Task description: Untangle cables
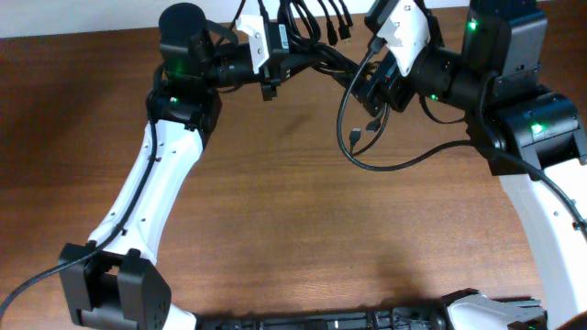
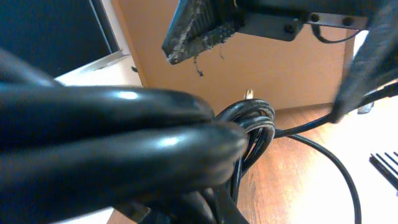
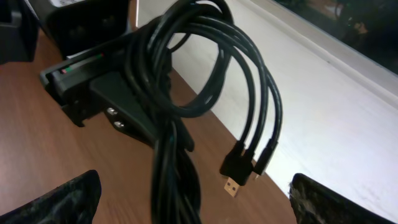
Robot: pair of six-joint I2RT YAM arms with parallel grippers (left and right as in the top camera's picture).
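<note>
Separation looks barely begun: the left pincer (image 1: pixel 280 66) is clamped on the cables (image 3: pixel 165 162), a looped bundle held above the tabletop (image 1: pixel 275 202); the right pincer (image 3: pixel 199 202), fingers wide apart, faces the bundle just beside the left pincer. Next, probably, it must close on the bundle as the left pincer opens to let go.

your left arm (image 1: pixel 170 183) and right arm (image 1: pixel 550 225) pair white shells with black joint housings (image 1: pixel 183 37), small green lights (image 1: pixel 537 128) glowing on them. a thick black wire (image 1: pixel 136 183) runs along the left shell. your right pincer (image 3: pixel 199 202) has rough, mottled dark pads (image 3: pixel 65 198).
</note>
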